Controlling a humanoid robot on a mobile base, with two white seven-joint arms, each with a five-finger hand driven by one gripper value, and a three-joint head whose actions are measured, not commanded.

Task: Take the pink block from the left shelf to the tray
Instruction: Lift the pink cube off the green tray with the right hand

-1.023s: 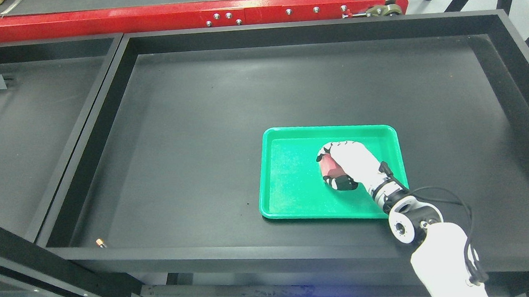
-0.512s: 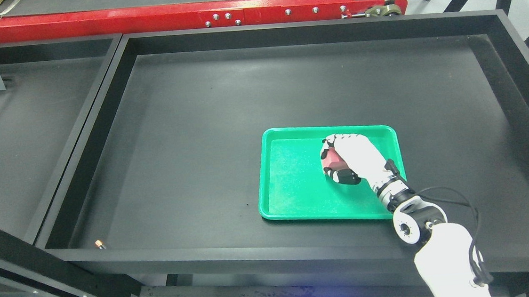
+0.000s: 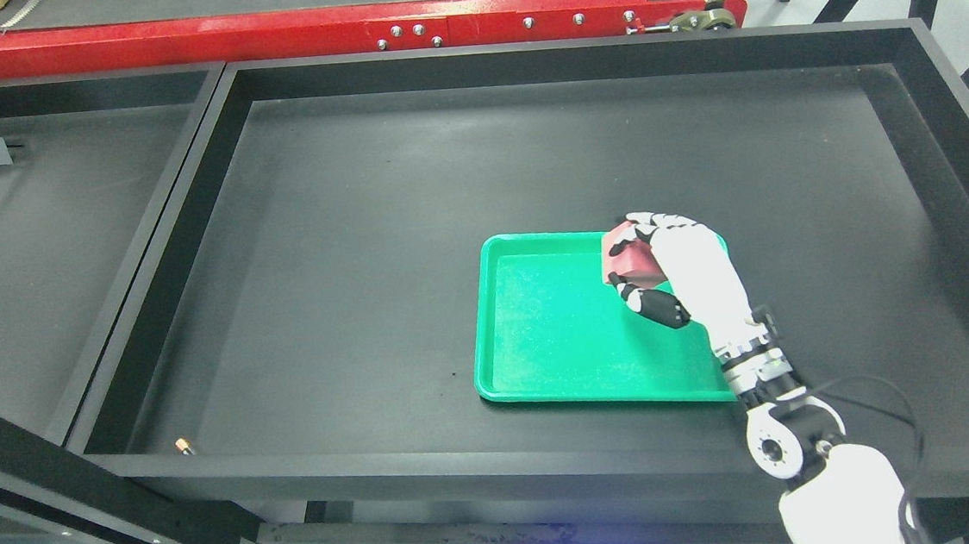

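Block: pink block [image 3: 629, 259], reddish-pink, flat faces and a squared corner showing at its top left; most of it hidden behind the hand.
Block position: at the 1 o'clock corner of the tray [image 3: 559, 335], over the far rim; whether it touches the tray cannot be told.
Right hand [image 3: 673, 267]: white with black joints; its arm enters from the 5 o'clock corner of the head view.
Fingers [image 3: 652, 222]: clenched around the pink block, wrapping its top, with the thumb below it.
Tray: green, shallow, rounded corners, raised rim all round; floor bare from 7 o'clock to 11 o'clock.
Table [image 3: 410, 209]: black, bounded by a raised black wall on every side; broad open surface from 9 o'clock to 12 o'clock of the tray.
Tray clearance: near rim close to the front wall; right rim well apart from the right wall.
Left bay [image 3: 32, 238]: second black compartment just beside the table at 9 o'clock.
Red beam [image 3: 301, 34]: runs along the far edge at 12 o'clock.
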